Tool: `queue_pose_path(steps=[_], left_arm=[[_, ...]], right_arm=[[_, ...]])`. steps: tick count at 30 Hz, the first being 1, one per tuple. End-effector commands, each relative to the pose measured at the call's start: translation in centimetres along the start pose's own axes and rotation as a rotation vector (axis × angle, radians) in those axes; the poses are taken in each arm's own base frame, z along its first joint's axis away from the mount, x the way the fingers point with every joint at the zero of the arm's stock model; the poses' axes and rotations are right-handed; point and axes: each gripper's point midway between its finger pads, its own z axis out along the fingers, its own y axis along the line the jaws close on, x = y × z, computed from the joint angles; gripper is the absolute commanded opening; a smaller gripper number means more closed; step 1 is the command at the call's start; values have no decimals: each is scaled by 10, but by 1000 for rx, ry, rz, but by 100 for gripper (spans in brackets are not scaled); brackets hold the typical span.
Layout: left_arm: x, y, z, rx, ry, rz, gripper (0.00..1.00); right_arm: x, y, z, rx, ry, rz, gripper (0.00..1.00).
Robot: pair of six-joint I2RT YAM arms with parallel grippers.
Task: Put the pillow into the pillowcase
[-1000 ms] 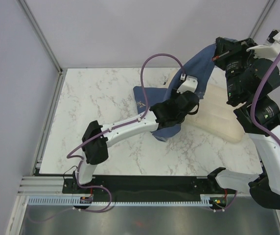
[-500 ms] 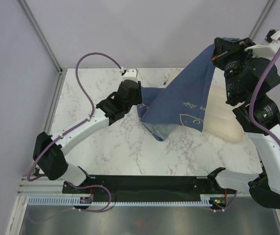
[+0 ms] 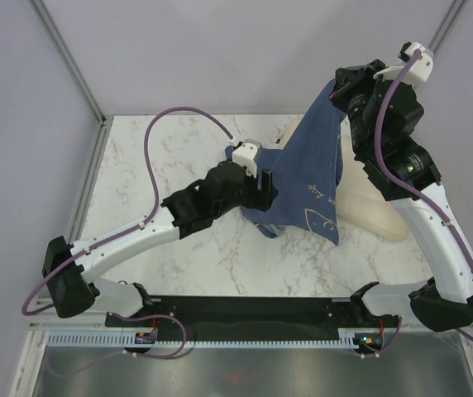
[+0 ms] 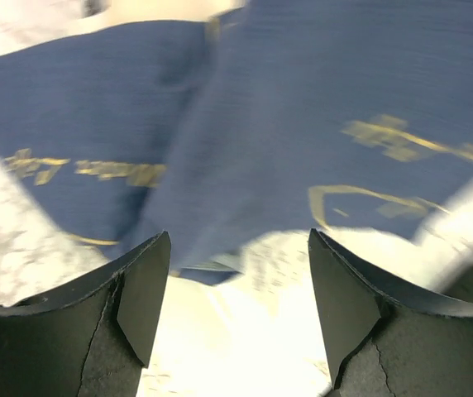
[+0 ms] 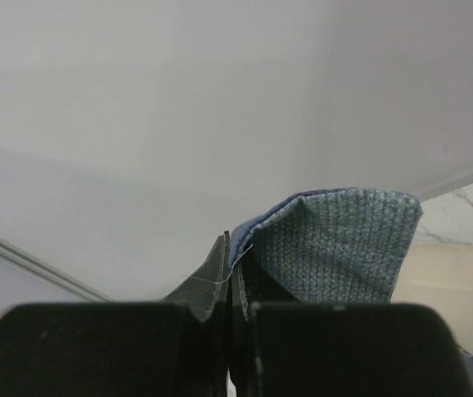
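Raised pillowcase (image 3: 307, 178) clamped in right end effector (image 5: 229, 255); left end effector (image 4: 239, 235) spread apart.

Bright, even light; motion-blurred left wrist view

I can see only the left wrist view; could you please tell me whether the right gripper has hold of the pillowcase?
Observer: Yes, the right gripper is shut on a corner of the pillowcase, held high above the table.
Operator: Thank you. Where is the pillow?
Observer: It lies on the table's right side, partly hidden behind the hanging case.
Operator: And where is my left gripper against the case?
Observer: From above, it is at the case's lower left edge.
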Motion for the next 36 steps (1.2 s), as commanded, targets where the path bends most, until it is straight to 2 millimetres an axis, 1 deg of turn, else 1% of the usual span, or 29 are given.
queue_pose_path(steps=[1, 2, 3, 4, 5, 6, 7, 8, 9, 10, 12, 13, 14, 15, 16, 17, 18, 19, 20, 21, 22, 23, 24, 27, 28, 30, 33, 34, 36], left_arm=[[-24, -55, -36, 172, -90, 14, 75], [-18, -72, -43, 214, -82, 27, 75], [-15, -80, -46, 233, -76, 33, 75], [-13, -94, -50, 264, -72, 42, 75], [-13, -101, -50, 278, -71, 46, 75], [-5, -108, -41, 279, -46, 57, 75], [-10, -117, -41, 293, -53, 57, 75], [-12, -132, -39, 333, -68, 67, 77], [-33, -94, -23, 96, -175, 150, 100], [-32, -100, -12, 85, -168, 152, 100], [-29, -105, -3, 66, -154, 142, 100], [-30, -112, 9, 50, -152, 145, 100], [-30, -116, 13, 42, -150, 154, 100], [-43, -126, 14, 40, -172, 147, 100], [-43, -126, 18, 6, -169, 164, 100], [-29, -132, 31, -10, -145, 206, 100], [-30, -136, 35, -17, -145, 213, 100], [-40, -143, 35, -17, -158, 208, 100], [-29, -145, 48, -30, -134, 221, 100], [-39, -151, 49, -24, -152, 209, 100], [-38, -154, 53, -26, -149, 210, 100], [-32, -156, 61, -33, -140, 217, 100], [-37, -159, 62, -35, -151, 211, 100], [-32, -168, 72, -54, -159, 227, 100], [-31, -171, 72, -63, -165, 234, 100], [-26, -173, 79, -94, -164, 247, 100], [-24, -164, 86, -176, -159, 257, 100], [-15, -157, 95, -221, -151, 279, 100], [-11, -152, 103, -254, -144, 293, 100]], right_arm=[[1, -7, 5, 44, -20, -11, 1], [4, -10, 7, 57, -20, -13, 1], [5, -11, 8, 64, -20, -16, 0], [8, -12, 11, 76, -20, -22, 0], [8, -14, 11, 86, -20, -29, 0], [9, -14, 12, 92, -18, -33, 0], [10, -15, 13, 97, -15, -39, 0], [11, -15, 14, 106, -14, -46, 0], [12, -14, 13, 111, -15, -51, 0], [13, -14, 14, 113, -15, -58, 0], [12, -13, 12, 123, -22, -65, 0], [13, -11, 11, 120, -19, -73, 0], [12, -12, 11, 123, -21, -77, 0], [12, -10, 10, 120, -21, -81, 0], [11, -11, 9, 122, -23, -93, 0], [9, -9, 7, 119, -25, -95, 0], [8, -9, 6, 122, -28, -98, 0], [5, -9, 4, 123, -34, -96, 0], [4, -9, 3, 124, -36, -102, 0], [3, -9, 2, 121, -36, -103, 0], [1, -9, 0, 121, -41, -103, 0], [0, -8, -1, 119, -41, -104, 0], [0, -8, -1, 119, -41, -107, 0], [-1, -9, -2, 122, -44, -111, 0], [-1, -9, -2, 122, -44, -114, 0], [-3, -9, -3, 121, -46, -110, 0], [-6, -7, -5, 112, -51, -97, 0], [-9, -7, -6, 107, -53, -94, 0], [-12, -6, -8, 101, -56, -86, 0]])
